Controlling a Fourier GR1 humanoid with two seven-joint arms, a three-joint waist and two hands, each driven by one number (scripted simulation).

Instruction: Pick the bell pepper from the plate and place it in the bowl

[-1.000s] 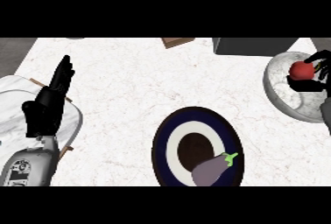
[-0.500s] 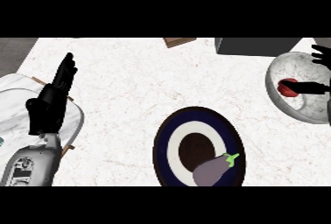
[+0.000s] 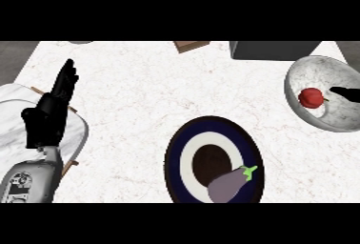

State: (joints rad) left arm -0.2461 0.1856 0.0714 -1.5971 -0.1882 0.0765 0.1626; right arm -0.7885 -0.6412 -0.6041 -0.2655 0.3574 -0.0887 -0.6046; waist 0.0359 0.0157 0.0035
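The red bell pepper [image 3: 311,97] lies inside the marbled grey bowl [image 3: 329,120] at the right edge. Of my right hand [image 3: 346,93] only a straight black finger shows, just right of the pepper and apart from it; the rest is out of view. The dark blue plate [image 3: 175,157] with a white ring sits at the lower middle. A purple eggplant [image 3: 226,187] rests on its lower right part. My left hand [image 3: 51,112] rests open at the left, fingers up, holding nothing.
A white rounded object [image 3: 17,109] on a wooden board lies under my left hand at the left edge. At the back stand a dark box [image 3: 274,49] and a small brown item [image 3: 191,45].
My right hand has let go of the bell pepper and pulled away to the right, mostly out of view. The pepper now lies in the bowl. The left hand has not moved.
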